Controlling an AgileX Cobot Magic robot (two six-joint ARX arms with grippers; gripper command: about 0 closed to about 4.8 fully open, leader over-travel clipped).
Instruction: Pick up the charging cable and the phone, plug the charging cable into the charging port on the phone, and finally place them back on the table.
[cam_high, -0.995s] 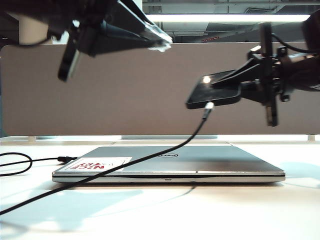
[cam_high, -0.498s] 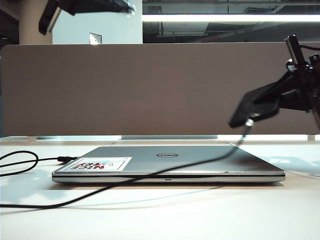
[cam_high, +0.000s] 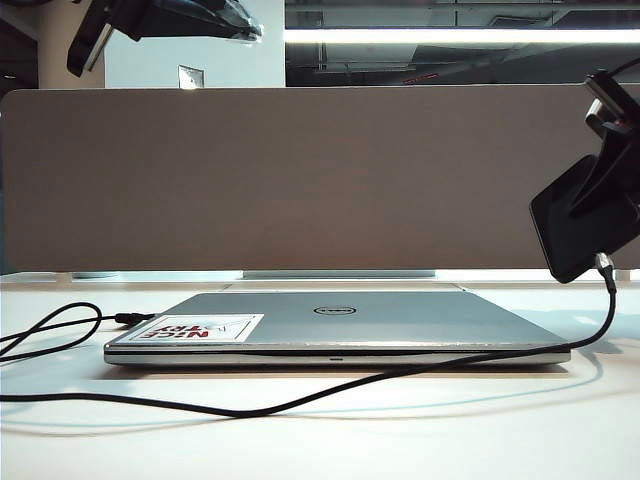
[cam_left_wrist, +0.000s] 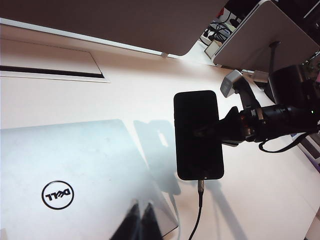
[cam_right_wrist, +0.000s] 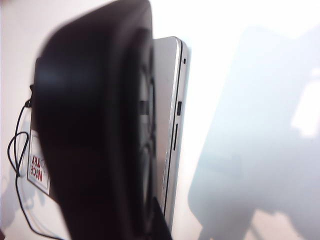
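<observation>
The phone (cam_high: 583, 228) is gripped by the right fingers (cam_left_wrist: 227, 131), which are clamped on its front and back, and it is held in the air above the worktop (cam_high: 420, 430) at the right edge of the exterior view, tilted, just past the closed silver laptop (cam_high: 340, 325). In the left wrist view the dark screen is seen whole, with the right arm reaching in from the side. The charging cable (cam_high: 330, 390) is seen plugged into the phone's lower short edge; its silvery plug tip (cam_left_wrist: 200, 186) sits directly below the right fingers' grip. From there the cord hangs down, runs along the worktop in front of the laptop and passes out at the left edge. A second black cord (cam_high: 50, 330) lies looped on the worktop beside the laptop's left corner. The left fingers (cam_left_wrist: 140, 225) are pressed together with nothing between them, raised high above the laptop, well apart from the phone. In the right wrist view the phone's dark body fills about a third of the frame.
</observation>
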